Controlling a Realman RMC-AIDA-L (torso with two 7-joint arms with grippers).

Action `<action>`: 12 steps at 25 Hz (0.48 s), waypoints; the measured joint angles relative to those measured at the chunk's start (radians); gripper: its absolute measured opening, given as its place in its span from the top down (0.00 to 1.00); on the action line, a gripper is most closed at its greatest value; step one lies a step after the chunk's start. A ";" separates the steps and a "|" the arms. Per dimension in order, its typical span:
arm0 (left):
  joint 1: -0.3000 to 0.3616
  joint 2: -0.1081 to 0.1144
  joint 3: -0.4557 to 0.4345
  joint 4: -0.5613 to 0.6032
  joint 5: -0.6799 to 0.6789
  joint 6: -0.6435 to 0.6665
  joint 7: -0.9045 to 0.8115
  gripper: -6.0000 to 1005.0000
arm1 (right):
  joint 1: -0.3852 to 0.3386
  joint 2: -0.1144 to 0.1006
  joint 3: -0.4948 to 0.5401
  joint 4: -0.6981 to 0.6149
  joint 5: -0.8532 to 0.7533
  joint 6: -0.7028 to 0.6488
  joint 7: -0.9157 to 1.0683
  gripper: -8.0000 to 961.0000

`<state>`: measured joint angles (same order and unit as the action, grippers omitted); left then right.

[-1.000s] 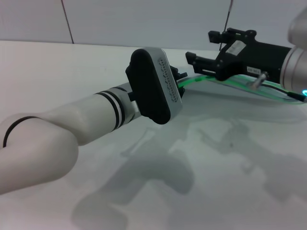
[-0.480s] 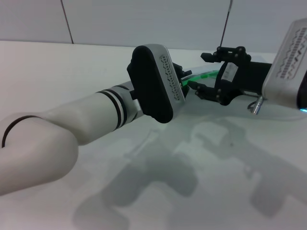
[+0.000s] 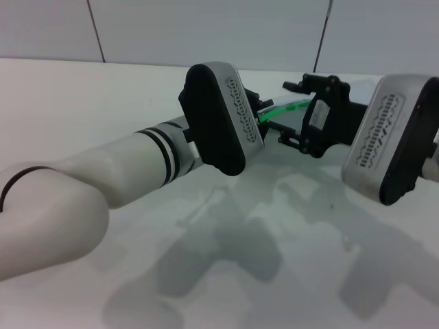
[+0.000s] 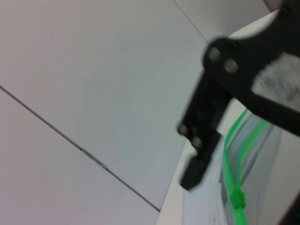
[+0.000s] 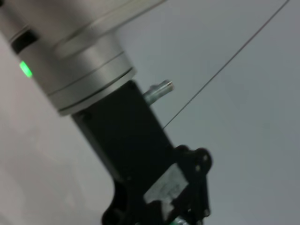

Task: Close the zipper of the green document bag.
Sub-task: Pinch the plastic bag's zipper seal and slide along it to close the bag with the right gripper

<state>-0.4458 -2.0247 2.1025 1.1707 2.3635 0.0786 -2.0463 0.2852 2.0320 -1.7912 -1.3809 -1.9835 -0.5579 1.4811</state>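
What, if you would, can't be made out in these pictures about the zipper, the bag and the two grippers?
- Left gripper: head view, its fingers are hidden behind its own wrist housing.
- Green document bag: left wrist view, cut off by the frame edge and blurred; head view, mostly hidden by both arms.
- Zipper: only a short stretch shows; closed or open unclear.
- Right gripper: its grip is unclear.

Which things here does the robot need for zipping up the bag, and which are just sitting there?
Needed for the job:
- zipper, the green strip
- green document bag
- left gripper, at the zipper
- right gripper, close beside it

Just there:
- white table
- wall behind
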 joint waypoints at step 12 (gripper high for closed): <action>0.005 0.001 -0.006 0.013 0.002 0.011 0.001 0.94 | 0.013 -0.001 -0.024 0.046 -0.011 0.055 -0.032 0.43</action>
<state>-0.4411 -2.0236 2.0966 1.1833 2.3657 0.0893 -2.0449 0.2987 2.0310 -1.8151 -1.3344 -1.9947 -0.5032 1.4495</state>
